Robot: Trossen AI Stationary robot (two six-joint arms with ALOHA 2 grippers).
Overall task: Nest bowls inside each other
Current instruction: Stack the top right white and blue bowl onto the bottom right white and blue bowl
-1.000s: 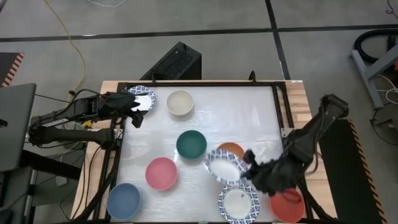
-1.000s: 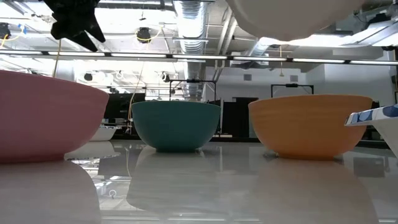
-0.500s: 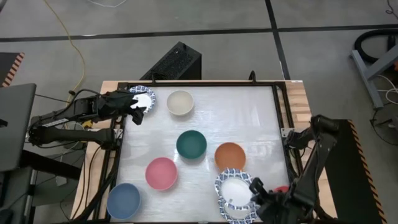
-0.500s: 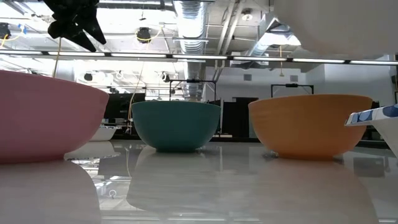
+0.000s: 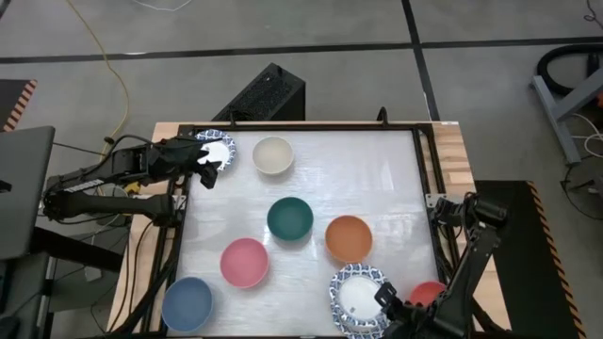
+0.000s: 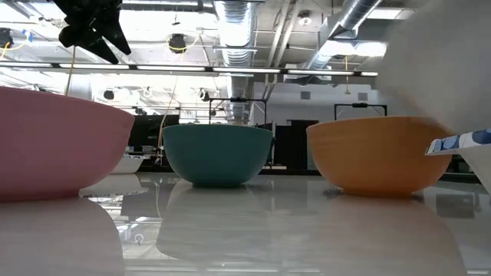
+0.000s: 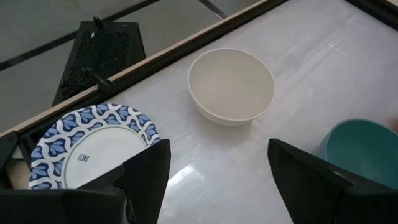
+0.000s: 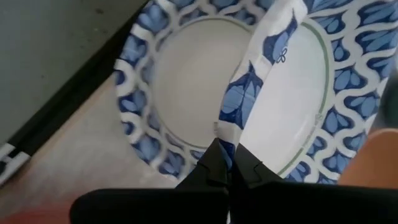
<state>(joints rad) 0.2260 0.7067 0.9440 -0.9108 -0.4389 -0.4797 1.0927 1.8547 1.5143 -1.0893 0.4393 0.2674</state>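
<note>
Six small round bowls sit upright on the table. A blue-patterned plate [image 5: 215, 150] is at the far left corner with a cream bowl [image 5: 272, 155] just beside it; the dark green bowl [image 5: 289, 218], orange bowl [image 5: 348, 238] and pink bowl [image 5: 244, 263] are mid-table, and the blue bowl [image 5: 187, 304] is at the near left corner. Near the right corner a second patterned plate [image 8: 283, 93] hangs tilted over a third patterned plate [image 8: 168, 87], beside the red bowl [image 5: 426, 293].
</note>
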